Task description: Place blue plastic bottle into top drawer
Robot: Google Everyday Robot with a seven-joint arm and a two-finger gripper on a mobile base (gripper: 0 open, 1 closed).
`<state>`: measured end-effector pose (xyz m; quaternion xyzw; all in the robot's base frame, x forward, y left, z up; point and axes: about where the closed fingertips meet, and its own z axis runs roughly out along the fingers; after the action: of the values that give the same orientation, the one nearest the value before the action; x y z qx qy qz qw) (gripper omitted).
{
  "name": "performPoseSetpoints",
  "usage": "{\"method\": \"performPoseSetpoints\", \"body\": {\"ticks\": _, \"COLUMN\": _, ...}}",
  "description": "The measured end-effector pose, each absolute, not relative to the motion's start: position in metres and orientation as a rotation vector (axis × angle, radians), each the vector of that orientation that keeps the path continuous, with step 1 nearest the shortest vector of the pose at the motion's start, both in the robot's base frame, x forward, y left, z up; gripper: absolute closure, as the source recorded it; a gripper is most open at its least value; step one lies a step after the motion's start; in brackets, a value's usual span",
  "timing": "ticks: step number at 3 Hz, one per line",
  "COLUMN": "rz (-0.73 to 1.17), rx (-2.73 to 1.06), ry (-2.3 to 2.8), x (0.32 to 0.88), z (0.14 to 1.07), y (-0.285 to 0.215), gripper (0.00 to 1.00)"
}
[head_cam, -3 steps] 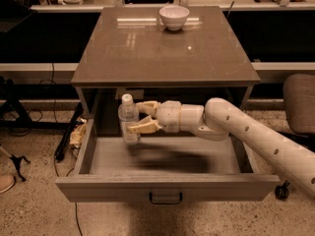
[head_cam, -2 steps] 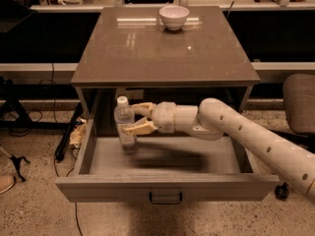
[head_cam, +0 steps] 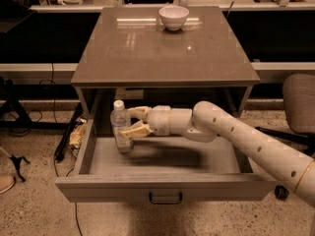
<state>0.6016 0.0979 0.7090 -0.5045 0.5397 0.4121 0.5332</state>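
Gripping the bottle [head_cam: 120,128] around its middle, the claw [head_cam: 127,122] holds it upright, low at the left of the open drawer [head_cam: 197,188]. Looks light, thin-walled and slick, so a gentle mid-body squeeze suits it; too hard and it'll buckle.

The arm [head_cam: 246,139] is a smooth, cream-white tube built of rounded segments with faint seams between them. A row of small dark dots runs along its length, possibly screws or holes, and a thin orange band rings it near the picture's right edge. It narrows through a cylindrical wrist to the gripper [head_cam: 126,121], which sits at the blue plastic bottle [head_cam: 118,117] in the left part of the top drawer [head_cam: 123,188], and its two fingers [head_cam: 139,130] are a paler, yellowish tan.
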Motion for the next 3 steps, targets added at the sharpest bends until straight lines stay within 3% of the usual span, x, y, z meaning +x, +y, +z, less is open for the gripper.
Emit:
{"method": "performPoseSetpoints", "body": {"ticks": 1, "rz": 0.992, "rx": -1.188, "ry": 1.294, "x": 0.6030, "z": 0.7004, "y": 0.1026, "gripper": 0.96}}
{"method": "performPoseSetpoints", "body": {"ticks": 2, "rz": 0.995, "rx": -1.192, "ry": 1.292, "x": 0.6021, "z": 0.7012, "y": 0.1045, "gripper": 0.73}}
{"method": "performPoseSetpoints", "body": {"ticks": 3, "rz": 1.000, "rx": -1.195, "ry": 1.288, "x": 0.6009, "z": 0.7018, "y": 0.1079, "gripper": 0.43}}
